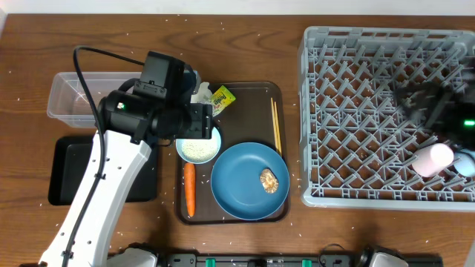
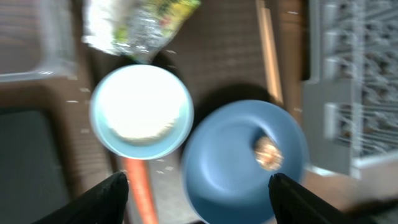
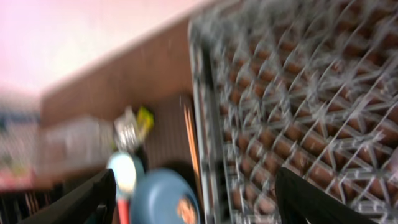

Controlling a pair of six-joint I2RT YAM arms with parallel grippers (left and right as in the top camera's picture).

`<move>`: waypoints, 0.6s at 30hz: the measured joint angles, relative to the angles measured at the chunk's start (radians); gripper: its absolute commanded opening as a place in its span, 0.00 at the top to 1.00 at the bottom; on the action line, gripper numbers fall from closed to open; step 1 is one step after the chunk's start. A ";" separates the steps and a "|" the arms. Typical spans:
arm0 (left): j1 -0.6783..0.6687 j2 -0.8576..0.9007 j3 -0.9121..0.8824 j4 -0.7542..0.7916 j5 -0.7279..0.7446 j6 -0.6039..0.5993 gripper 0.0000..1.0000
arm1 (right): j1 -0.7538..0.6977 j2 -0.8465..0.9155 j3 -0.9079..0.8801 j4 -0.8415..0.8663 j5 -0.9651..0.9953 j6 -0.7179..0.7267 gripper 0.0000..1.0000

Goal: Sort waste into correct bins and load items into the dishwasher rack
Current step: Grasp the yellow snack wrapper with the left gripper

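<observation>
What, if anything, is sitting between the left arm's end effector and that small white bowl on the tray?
Nothing visible. In the left wrist view the open left end effector looks down on the white bowl, with only air between; the wrapper and carrot lie beside it.

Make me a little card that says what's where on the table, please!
Blue plate: on brown tray, food lump on it
Bowl: beside plate, rice inside
Carrot: on tray, left of plate
Chopsticks: on tray's right side
Pink cup: in rack
Left gripper: open, above bowl
Right gripper: open, above rack
</observation>
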 measured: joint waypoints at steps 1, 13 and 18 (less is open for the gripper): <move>0.000 0.000 -0.006 0.007 -0.016 0.000 0.27 | 0.038 0.005 -0.001 -0.008 0.019 -0.002 0.25; 0.000 0.241 -0.032 0.352 -0.135 0.091 0.27 | 0.298 0.114 -0.072 -0.022 0.139 0.014 0.26; -0.001 0.407 -0.036 0.426 -0.249 0.147 0.27 | 0.311 0.133 -0.077 -0.026 0.147 0.021 0.26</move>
